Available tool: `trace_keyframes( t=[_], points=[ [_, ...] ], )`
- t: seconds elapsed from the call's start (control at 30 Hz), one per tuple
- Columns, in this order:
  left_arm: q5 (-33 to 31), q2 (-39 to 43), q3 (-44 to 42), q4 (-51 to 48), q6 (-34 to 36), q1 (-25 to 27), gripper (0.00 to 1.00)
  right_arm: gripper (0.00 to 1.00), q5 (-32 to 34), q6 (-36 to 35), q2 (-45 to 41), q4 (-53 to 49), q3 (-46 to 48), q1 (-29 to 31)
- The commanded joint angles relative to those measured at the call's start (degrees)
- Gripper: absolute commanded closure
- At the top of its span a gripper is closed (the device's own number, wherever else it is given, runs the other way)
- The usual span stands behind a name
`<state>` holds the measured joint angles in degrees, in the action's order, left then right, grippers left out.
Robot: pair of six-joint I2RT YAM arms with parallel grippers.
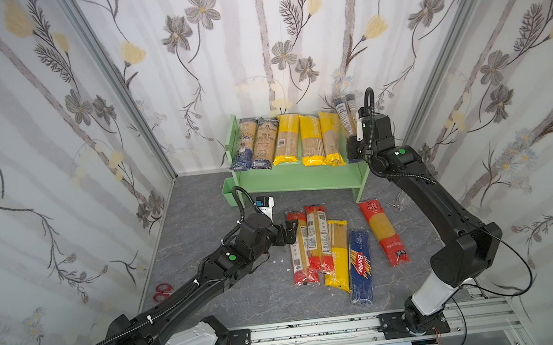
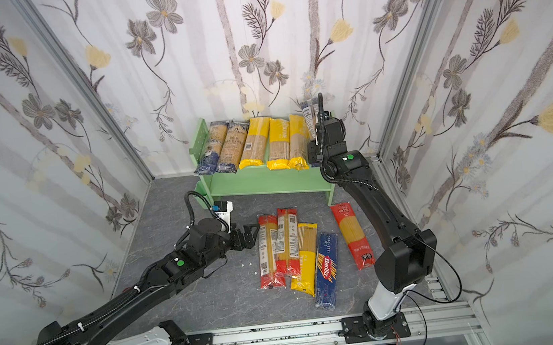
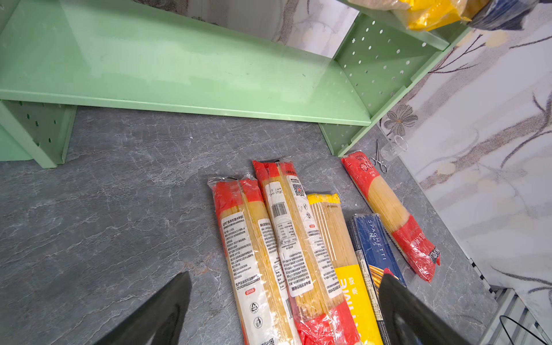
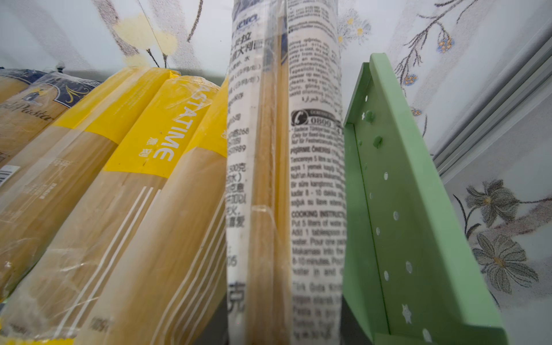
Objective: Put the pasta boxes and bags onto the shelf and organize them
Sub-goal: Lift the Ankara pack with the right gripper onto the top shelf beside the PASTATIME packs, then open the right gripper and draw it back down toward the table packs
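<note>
Grey surface [image 1: 211, 299] carries the green shelf [image 1: 304, 181]; five packs [image 1: 309, 135] fill its top board, so the right gripper [image 1: 352, 145] pinches a sixth pack [image 1: 345, 113] into the end gap. Left gripper [image 1: 289, 233], spread, hovers over the loose packs [image 1: 338, 254].

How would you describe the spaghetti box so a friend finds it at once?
Start at the green shelf at the back, then look at the packs on the grey tabletop before it. The Barilla box lies between a yellow-ended bag and a lone red-ended bag. It is the only dark-blue pack on the tabletop, with a red logo.
</note>
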<state>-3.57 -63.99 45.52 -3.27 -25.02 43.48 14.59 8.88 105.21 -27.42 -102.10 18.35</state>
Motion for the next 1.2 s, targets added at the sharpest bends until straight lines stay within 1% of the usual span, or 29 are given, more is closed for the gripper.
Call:
trace_keyframes(
  t=[0.0,0.03,0.07,0.1,0.17,0.27,0.33,0.57,0.63,0.77,0.87,0.97,1.03,1.07,1.17],
  points=[
    [0.85,0.16,0.22,1.65,0.23,-0.34,0.00,0.65,3.11,-0.19,1.51,7.24,-2.55,-0.18],
    [0.87,0.26,0.17,1.69,0.25,-0.37,0.00,0.63,3.52,-0.18,2.12,6.94,-3.11,-0.16],
    [0.90,0.34,0.04,1.69,0.14,-0.50,0.00,0.56,4.08,-0.18,2.65,6.70,-3.64,-0.23],
    [0.92,0.39,0.06,1.69,0.21,-0.49,0.00,0.52,4.43,-0.20,3.08,6.55,-3.99,-0.29],
    [0.87,0.66,-0.06,1.69,0.14,-0.54,0.00,0.49,5.07,-0.44,3.90,6.03,-4.81,-0.40],
    [1.11,1.18,-0.26,1.60,-0.07,-0.58,0.00,0.37,5.47,-0.48,4.22,5.06,-5.47,-0.44],
    [1.24,1.66,-0.49,1.60,-0.26,-0.62,0.00,0.34,5.30,-0.35,3.71,4.44,-5.44,-0.46],
    [2.04,3.34,-2.17,1.60,-1.94,-0.57,0.00,0.32,5.08,-0.36,-1.39,0.97,-5.17,1.21],
    [2.54,3.34,-2.88,1.60,-3.10,-0.62,0.00,0.26,5.09,-0.26,-3.50,0.05,-4.21,2.11],
    [4.03,3.67,-5.13,1.67,-5.60,-0.55,0.00,0.24,5.20,-0.14,-10.34,0.98,2.03,5.06],
    [3.69,3.80,-7.39,1.69,-6.51,-0.44,0.00,0.22,5.14,0.92,-17.13,1.64,8.42,7.32],
    [3.86,3.28,-9.77,1.66,-8.24,-0.34,0.00,0.11,4.97,2.54,-23.61,2.67,15.61,9.41],
    [3.76,2.91,-11.02,1.69,-9.13,0.42,0.00,0.03,4.16,3.92,-27.35,2.74,19.81,10.30],
    [3.28,2.80,-11.72,1.68,-9.77,1.24,0.00,0.00,3.70,4.77,-29.32,2.46,22.18,10.84],
    [0.65,2.35,-13.13,1.78,-10.82,4.15,0.00,0.00,3.05,6.30,-34.38,0.75,28.18,12.13]
  ],
)
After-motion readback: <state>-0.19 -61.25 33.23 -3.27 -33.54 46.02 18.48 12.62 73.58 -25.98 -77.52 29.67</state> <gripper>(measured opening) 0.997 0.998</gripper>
